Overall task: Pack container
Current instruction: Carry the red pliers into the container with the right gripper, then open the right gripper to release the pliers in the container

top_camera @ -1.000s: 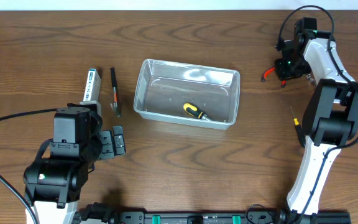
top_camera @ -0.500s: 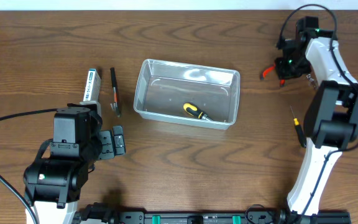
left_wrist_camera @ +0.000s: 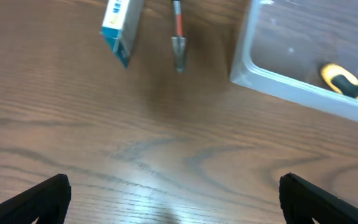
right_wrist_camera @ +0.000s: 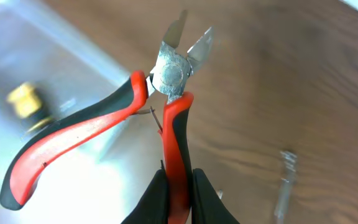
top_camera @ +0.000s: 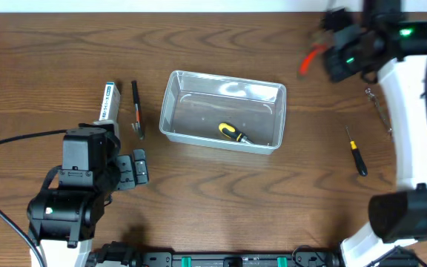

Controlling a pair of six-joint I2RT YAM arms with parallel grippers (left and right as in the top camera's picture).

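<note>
Right hand [right_wrist_camera: 178, 186] was closed on one handle of the pliers [right_wrist_camera: 166, 78], pinching the red-and-black grip between its two dark fingers [right_wrist_camera: 153, 198]. The other handle spread free to the side, and the short steel cutting tips were a little apart. From overhead this hand hung above the far right corner of the tabletop [top_camera: 273, 208] and was blurred, so its outline was hard to make out and the pliers were only a red streak. The white arm covered part of the right edge and lay just beside a thin metal piece [top_camera: 379, 107], too small to name.

Left hand [left_wrist_camera: 173, 186] was open near the near left corner. Its two black fingers were cut off at the bottom of the wrist view, with only bare wood between them.

One container [top_camera: 170, 111] of clear plastic, rectangular with rounded corners and a rolled rim, stood at the middle of the tabletop, a little toward the far edge. In it lay one yellow-handled screwdriver [top_camera: 232, 133], its shaft hard to see. Toward the left edge lay one blue-and-white box [top_camera: 108, 102] and one slim tool [top_camera: 136, 107] with some red on its dark shaft, side by side but apart. Near the right edge lay one small dark screwdriver [top_camera: 356, 152]. The tabletop was brown wood with wavy grain.
</note>
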